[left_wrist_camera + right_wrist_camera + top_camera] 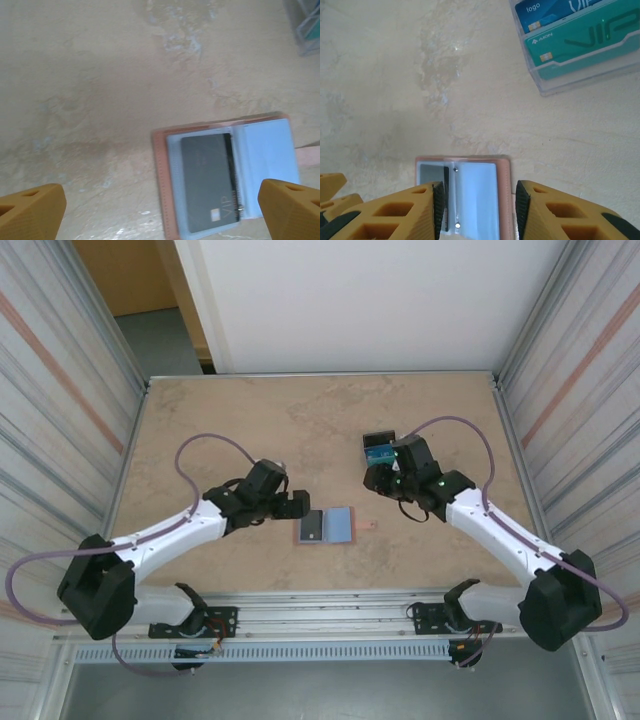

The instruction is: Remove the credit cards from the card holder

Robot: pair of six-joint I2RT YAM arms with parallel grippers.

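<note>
Leather card holder (341,525) lies flat open, exposing its grey card (205,182). Left hand (160,202) beside it gapes wide, right hand (479,199) half; both empty.

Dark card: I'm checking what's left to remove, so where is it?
In the top view, the dark card sits in the left panel of the open card holder, right beside the left pincer.

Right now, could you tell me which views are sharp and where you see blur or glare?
Top external: evenly lit, the open card holder small but crisp. Left wrist: soft throughout, fingertips blurred, though VIP reads on the dark card. Right wrist: sharpest, print legible on the teal card; a small glint on the table.
</note>
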